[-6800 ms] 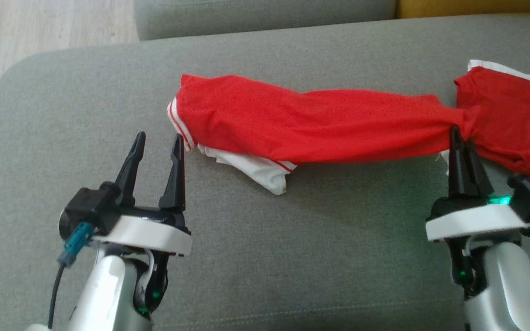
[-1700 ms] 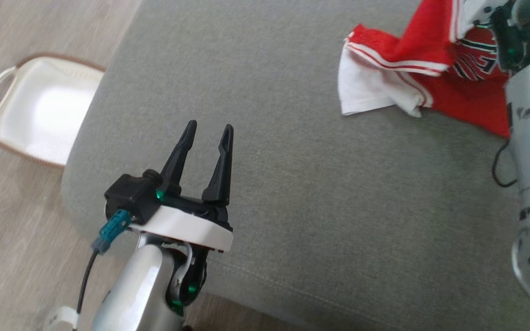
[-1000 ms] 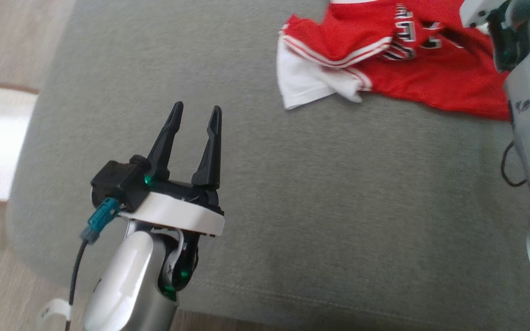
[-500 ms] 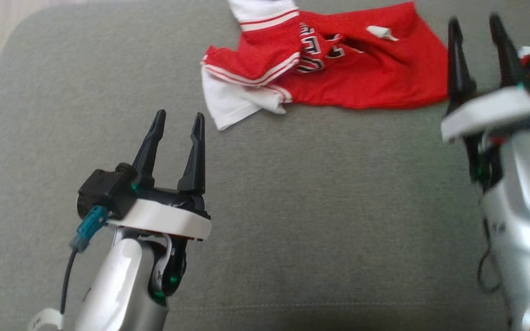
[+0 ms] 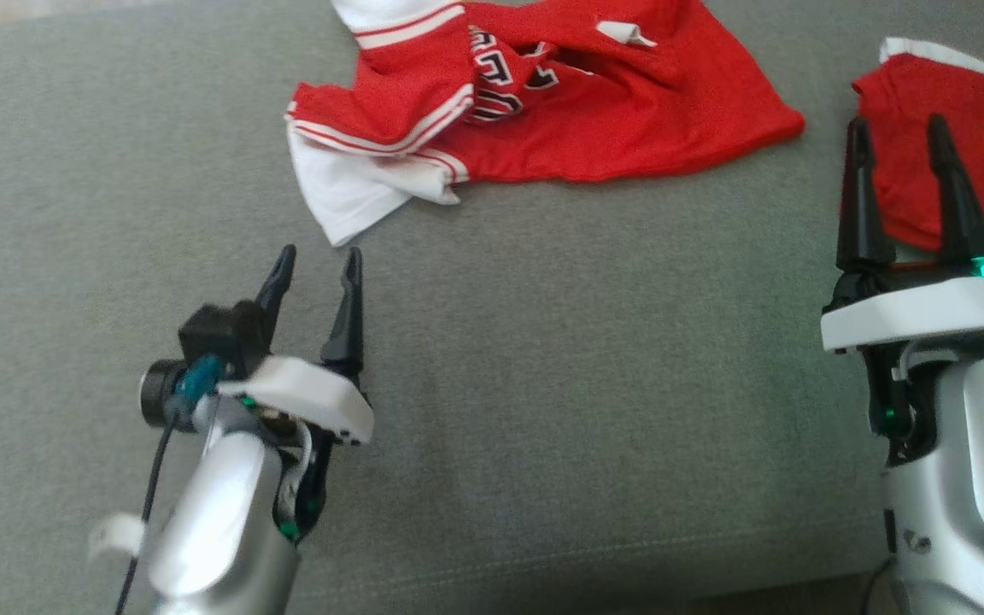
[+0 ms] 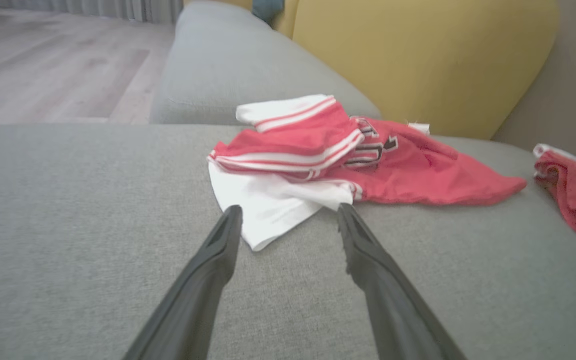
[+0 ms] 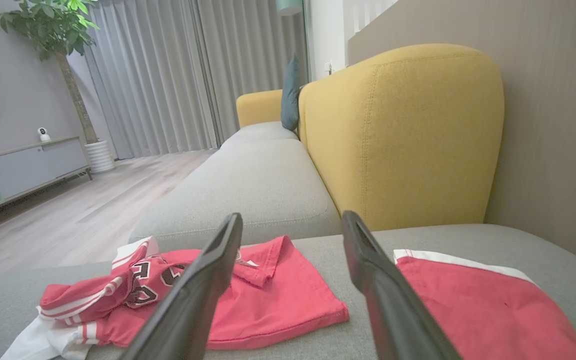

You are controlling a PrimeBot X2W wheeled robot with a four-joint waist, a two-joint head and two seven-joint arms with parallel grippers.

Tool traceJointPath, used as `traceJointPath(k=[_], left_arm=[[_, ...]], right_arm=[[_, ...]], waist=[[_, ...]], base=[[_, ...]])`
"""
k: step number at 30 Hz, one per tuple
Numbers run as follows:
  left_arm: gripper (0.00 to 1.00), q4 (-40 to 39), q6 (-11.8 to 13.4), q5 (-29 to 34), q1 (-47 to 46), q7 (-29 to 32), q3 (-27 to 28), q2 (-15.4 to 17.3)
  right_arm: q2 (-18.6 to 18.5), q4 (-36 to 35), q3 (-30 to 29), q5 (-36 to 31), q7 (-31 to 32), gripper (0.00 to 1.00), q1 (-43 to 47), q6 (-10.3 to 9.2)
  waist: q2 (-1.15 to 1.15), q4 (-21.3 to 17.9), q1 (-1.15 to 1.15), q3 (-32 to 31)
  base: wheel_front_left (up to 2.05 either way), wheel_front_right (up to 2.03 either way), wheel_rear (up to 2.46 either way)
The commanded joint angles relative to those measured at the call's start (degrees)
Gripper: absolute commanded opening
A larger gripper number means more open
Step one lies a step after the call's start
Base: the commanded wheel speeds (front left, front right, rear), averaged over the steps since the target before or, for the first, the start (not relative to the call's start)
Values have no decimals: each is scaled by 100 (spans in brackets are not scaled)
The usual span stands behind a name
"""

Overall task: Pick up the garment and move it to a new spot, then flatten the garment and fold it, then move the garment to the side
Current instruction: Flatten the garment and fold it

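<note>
The garment (image 5: 594, 120), a red jersey with white trim and dark lettering, lies crumpled on the grey sofa seat (image 5: 560, 376) at the top centre of the head view. Its white corner points toward my left gripper (image 5: 319, 254), which stands open just short of it, holding nothing. In the left wrist view the garment (image 6: 408, 170) lies just past that open left gripper (image 6: 289, 210). My right gripper (image 5: 898, 124) is open and empty, to the right of the garment. From the right wrist, the garment (image 7: 278, 295) lies ahead and to the left of the right gripper (image 7: 293, 216).
A second red piece with a white edge (image 5: 970, 128) lies at the far right, partly behind my right fingers, and appears again (image 7: 478, 305) in the right wrist view. A yellow backrest (image 7: 398, 135) rises behind the seat. Another grey cushion (image 6: 238, 75) and wooden floor (image 6: 43, 70) lie beyond.
The head camera has swung back toward the sofa. My right gripper, shut on the garment earlier, now stands open and has drawn back to the lower right. The left gripper has tipped toward the white corner.
</note>
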Motion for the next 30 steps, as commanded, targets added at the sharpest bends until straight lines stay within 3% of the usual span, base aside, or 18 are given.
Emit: traceJointPath(k=[1,11,30], left_arm=[[100,64,68,51,-428,97,218,103],[100,1601,260,51,-1352,499,411,376],[100,2818,-5,-132,-1907,483,318,409]], right_arm=[[46,-298,135,20,52,100,44,37],[49,-626,278,195,87,100,163,37],[50,-558,364,206,0,100,176,37]], waist=[[0,-132,0,115],[0,-480,0,379],[0,-739,0,447]], base=[[0,0,0],[0,0,0],[0,0,0]])
